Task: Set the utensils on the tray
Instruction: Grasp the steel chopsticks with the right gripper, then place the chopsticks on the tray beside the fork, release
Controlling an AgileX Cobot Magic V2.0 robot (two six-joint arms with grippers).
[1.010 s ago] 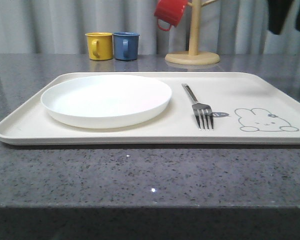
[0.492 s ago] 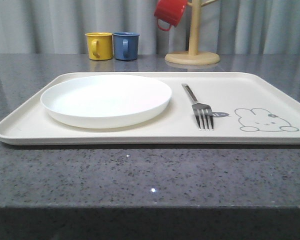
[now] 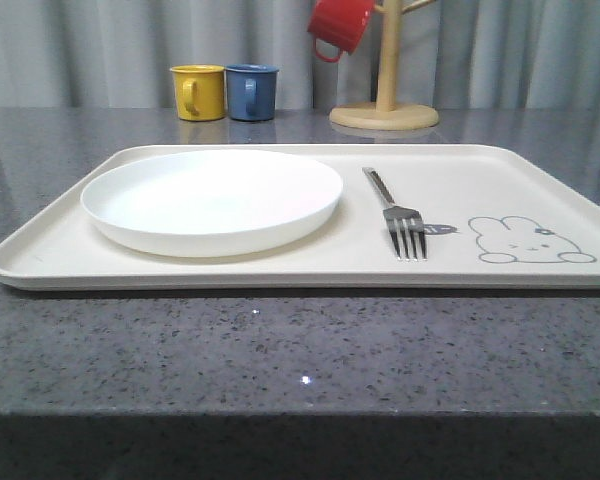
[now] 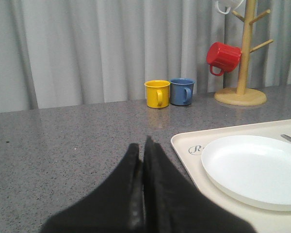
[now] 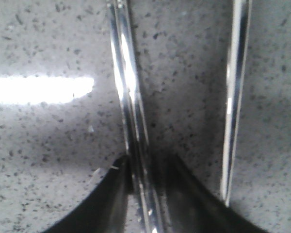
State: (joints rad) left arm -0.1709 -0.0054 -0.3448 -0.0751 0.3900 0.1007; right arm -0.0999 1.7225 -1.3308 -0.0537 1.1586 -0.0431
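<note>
The large cream rectangular tray (image 3: 280,262) with a low raised rim and a grey rabbit drawing lies on the speckled grey stone surface (image 3: 280,350). On the tray, the round shallow white plate (image 3: 212,200) sits toward its left end. The shiny silver metal fork (image 3: 398,216) lies just right of the plate, apart from it, tines nearest the camera and beside the rabbit.

Behind the tray stand a yellow mug (image 3: 199,92) and a blue mug (image 3: 252,92), touching or nearly so. To their right is a wooden mug tree (image 3: 386,100) with a red mug (image 3: 340,24) hanging on it.

The left pincer (image 4: 141,150) is closed and empty, over the surface just beside the tray's left edge.

The right pincer (image 5: 141,187) is closing around one slim metal chopstick (image 5: 128,97) low over the surface; a second slim metal chopstick (image 5: 235,97) lies close beside it.
</note>
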